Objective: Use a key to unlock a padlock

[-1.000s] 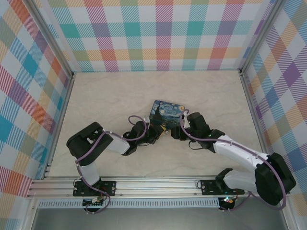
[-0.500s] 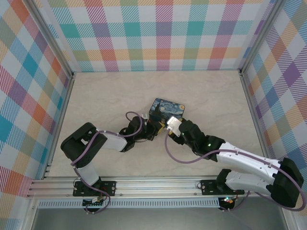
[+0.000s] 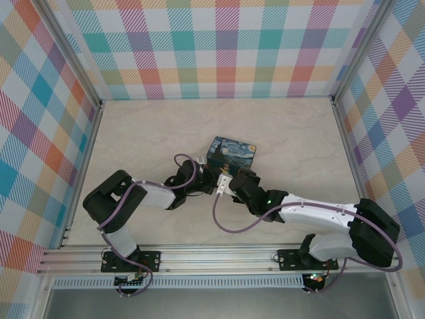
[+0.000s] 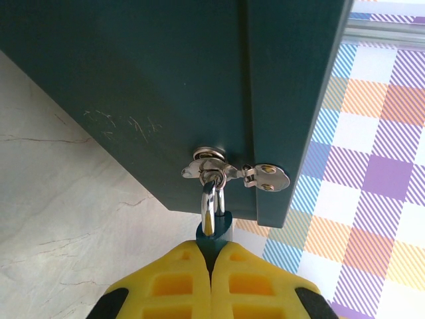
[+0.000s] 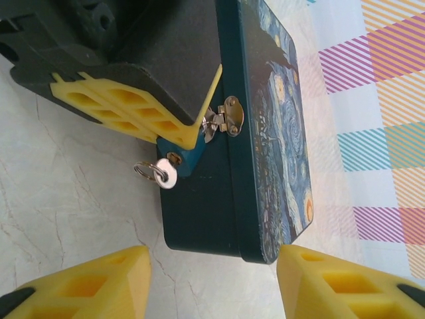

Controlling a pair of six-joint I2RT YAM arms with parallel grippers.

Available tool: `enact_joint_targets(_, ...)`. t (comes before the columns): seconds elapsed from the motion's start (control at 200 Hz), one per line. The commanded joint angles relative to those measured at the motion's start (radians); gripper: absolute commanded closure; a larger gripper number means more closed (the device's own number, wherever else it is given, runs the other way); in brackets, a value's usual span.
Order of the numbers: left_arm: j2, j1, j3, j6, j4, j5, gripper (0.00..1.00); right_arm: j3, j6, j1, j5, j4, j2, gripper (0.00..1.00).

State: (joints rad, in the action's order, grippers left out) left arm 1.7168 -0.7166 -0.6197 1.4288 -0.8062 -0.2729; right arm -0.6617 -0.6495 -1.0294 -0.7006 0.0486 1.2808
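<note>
two half-seconds have brought my right arm round: it sat off to the right of the tin [image 3: 232, 151], and now my right fingers [image 3: 222, 181] are drawn in low at the tin's near edge, just beside the left ones. they are spread wide and hold nothing. my right wrist view looks between them at the key [image 5: 166, 175], which seems seated in the keyway at the bottom of the padlock [image 5: 187, 158], its ring [image 5: 143, 171] dangling to one side. my left fingers [image 4: 206, 266] have risen a little. they stay pressed together on the padlock's blue body, holding it out from the tin's side, with the shackle [image 4: 209, 207] threaded through the tin's hasp [image 4: 239, 171] and not sprung. i judge the hold settled and the approach nearly done, so what remains is to close on the key's head and turn it. the head is small and my left fingers crowd it, so a skewed pinch could knock the key out.
</note>
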Motion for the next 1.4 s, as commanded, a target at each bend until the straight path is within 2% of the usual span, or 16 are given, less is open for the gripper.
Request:
enact_joint_targets(0.0, -0.031, 0.009, -0.031, 0.019, -0.034, -0.023, 1.0, -0.031, -0.03, -0.007, -0.015, -0.06, 0.035, 0.49)
enact_joint_targets(0.53, -0.033, 0.01, -0.028, 0.022, -0.036, -0.027, 1.0, -0.022, -0.007, 0.01, -0.014, -0.225, 0.159, 0.62)
enact_joint_targets(0.675, -0.031, 0.009, -0.028, 0.024, -0.036, -0.029, 1.0, -0.025, 0.015, 0.029, -0.015, -0.246, 0.173, 0.71)
enact_joint_targets(0.845, -0.032, 0.009, -0.028, 0.025, -0.036, -0.029, 1.0, -0.024, 0.045, 0.048, -0.015, -0.249, 0.173, 0.86)
enact_joint_targets(1.005, -0.03, 0.009, -0.029, 0.025, -0.037, -0.029, 1.0, -0.027, 0.116, 0.061, 0.051, -0.228, 0.166, 0.96)
enact_joint_targets(1.175, -0.024, 0.01, -0.028, 0.025, -0.036, -0.029, 1.0, -0.025, 0.214, 0.077, 0.101, -0.209, 0.146, 0.99)
enact_joint_targets(1.395, -0.019, 0.007, -0.028, 0.026, -0.038, -0.022, 1.0, -0.025, 0.387, 0.126, 0.253, -0.157, 0.114, 1.0)
